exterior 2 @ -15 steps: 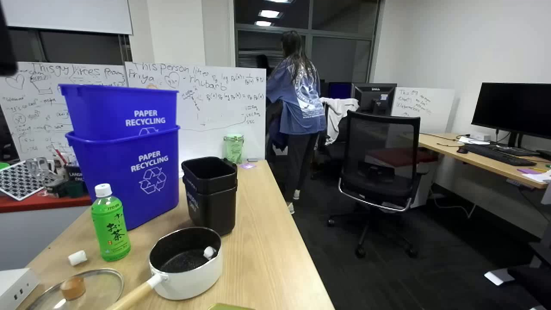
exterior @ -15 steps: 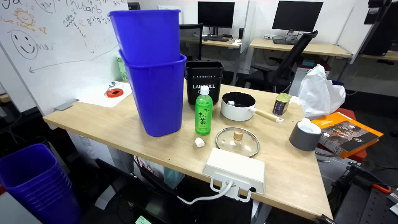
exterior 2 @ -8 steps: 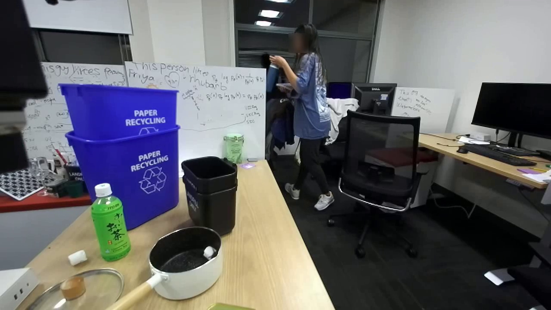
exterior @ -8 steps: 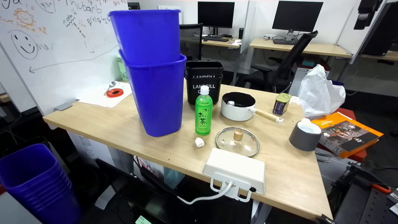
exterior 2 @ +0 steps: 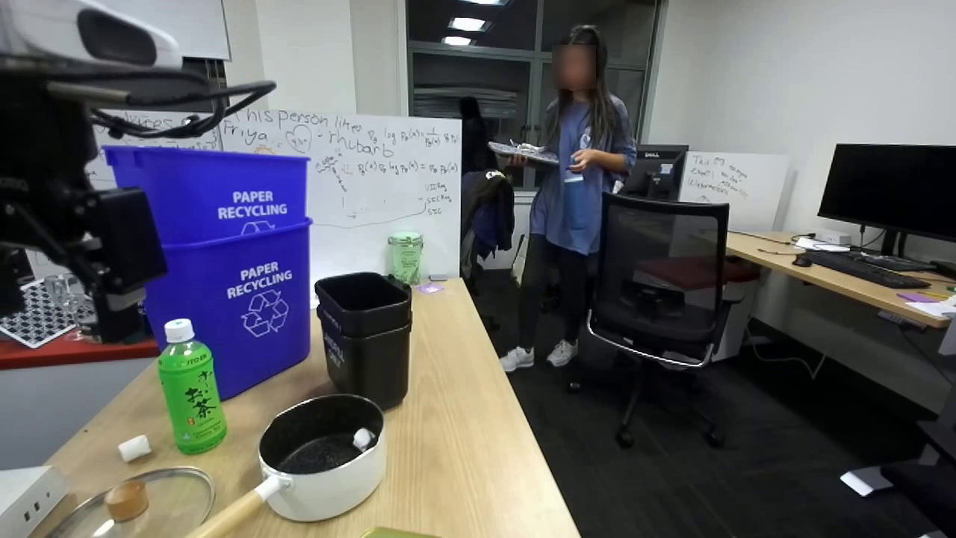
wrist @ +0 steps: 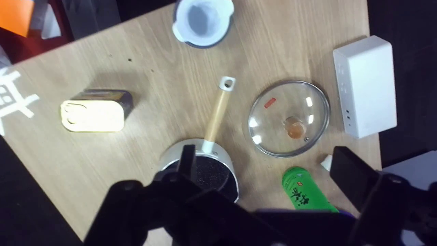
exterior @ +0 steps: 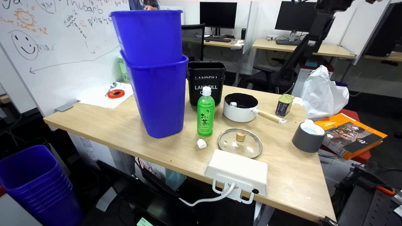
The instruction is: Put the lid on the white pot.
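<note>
Prob pre-grasp rn, gripper (wrist: 265,164) spread wide w/ nothing held, so nxt it shd pinch the lid (wrist: 285,111) by its knob (wrist: 295,128), white pot (exterior: 237,114) after.

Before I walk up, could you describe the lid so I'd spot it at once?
Start at the tall blue bins stacked on the wooden table, then find the green bottle beside them. Near that bottle, the lid lies between the white pot and the white box. Unlike either, it's a silvery-rimmed, clear glass disc with a small brown knob.
</note>
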Robot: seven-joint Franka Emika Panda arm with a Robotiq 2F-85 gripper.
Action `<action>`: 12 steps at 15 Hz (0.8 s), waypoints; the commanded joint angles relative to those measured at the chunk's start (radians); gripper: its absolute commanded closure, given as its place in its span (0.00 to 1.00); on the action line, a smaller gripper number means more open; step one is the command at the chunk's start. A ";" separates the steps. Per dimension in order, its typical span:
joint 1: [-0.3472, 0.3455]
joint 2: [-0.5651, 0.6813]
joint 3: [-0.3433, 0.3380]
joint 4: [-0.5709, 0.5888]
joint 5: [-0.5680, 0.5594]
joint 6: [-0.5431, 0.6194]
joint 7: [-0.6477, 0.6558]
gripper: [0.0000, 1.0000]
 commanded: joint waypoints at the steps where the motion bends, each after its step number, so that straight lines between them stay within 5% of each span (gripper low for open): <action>1: 0.026 0.028 0.039 -0.016 0.083 0.057 -0.069 0.00; 12: 0.034 0.052 0.069 -0.017 0.094 0.063 -0.055 0.00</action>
